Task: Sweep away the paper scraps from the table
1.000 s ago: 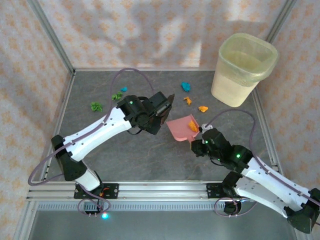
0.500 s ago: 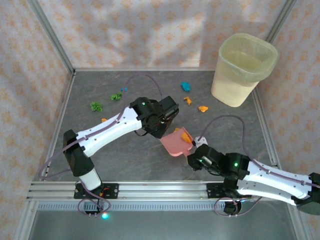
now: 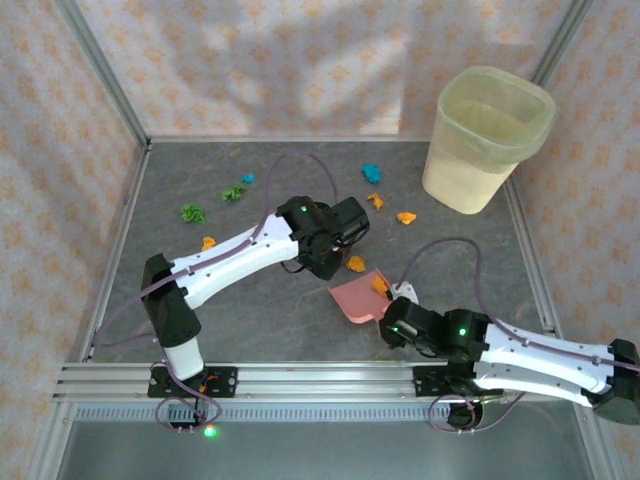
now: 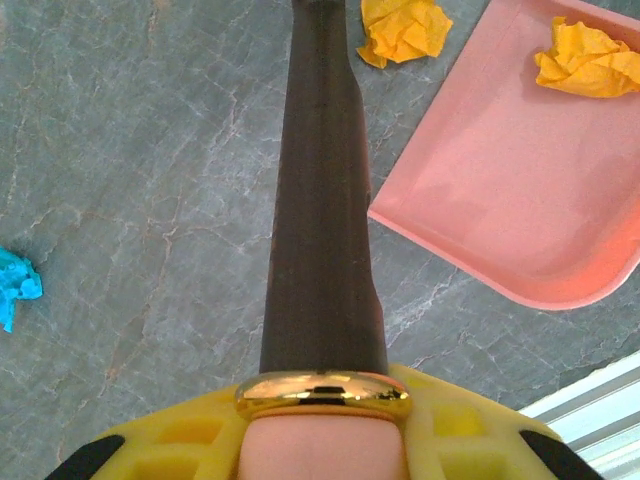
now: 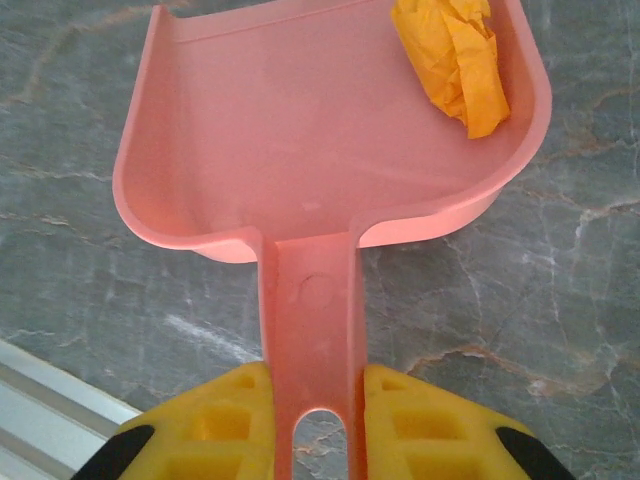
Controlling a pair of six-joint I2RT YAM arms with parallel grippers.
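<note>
Now that the dustpan (image 3: 350, 300) has slid nearer me, one orange scrap (image 5: 455, 60) lies inside and a second scrap (image 4: 403, 28) waits beside the brush (image 4: 322, 200). Left jaws pinch the brush, right jaws the dustpan.

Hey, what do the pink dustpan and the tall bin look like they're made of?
Dustpan: likely moulded plastic, smooth with a soft sheen and rounded walls. Bin: probably thin translucent plastic, pale yellowish, light showing through its sides.
</note>
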